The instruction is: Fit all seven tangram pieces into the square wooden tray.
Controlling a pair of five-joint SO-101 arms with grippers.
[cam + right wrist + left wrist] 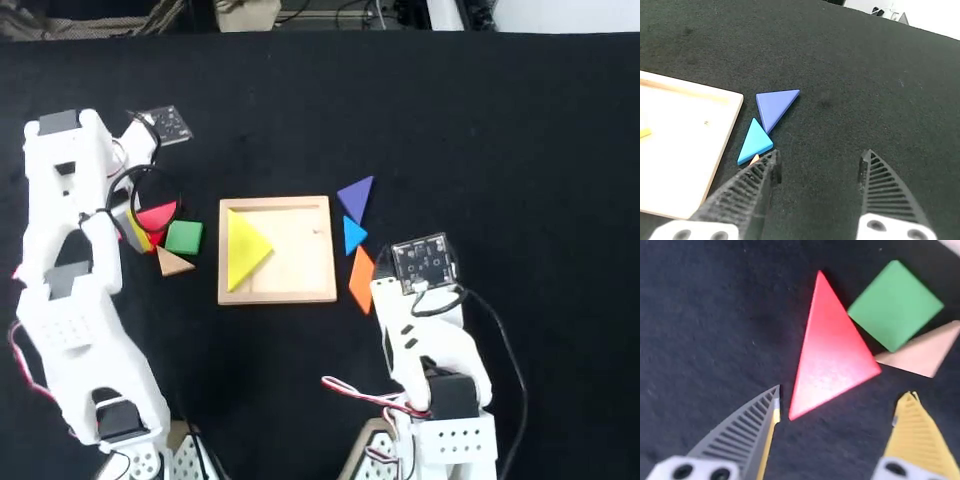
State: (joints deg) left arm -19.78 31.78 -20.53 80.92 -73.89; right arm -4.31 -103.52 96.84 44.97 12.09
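Observation:
The square wooden tray [300,285] lies mid-table with a yellow triangle [245,247] inside, against its left wall. A red triangle [832,355], a green square [895,305] and a tan triangle [920,356] lie together left of the tray. My left gripper [844,392] is open just above the red triangle, one finger on each side of its near edge. A purple triangle [774,106], a light blue triangle [756,142] and an orange piece [361,278] lie right of the tray. My right gripper [820,155] is open over bare cloth beside them, holding nothing.
Black cloth covers the table [520,150]. A small circuit board [168,122] is mounted on the left arm's wrist. The right arm [430,340] stands near the front edge, and the left arm [70,260] runs along the left side. Cables and equipment sit behind the far edge.

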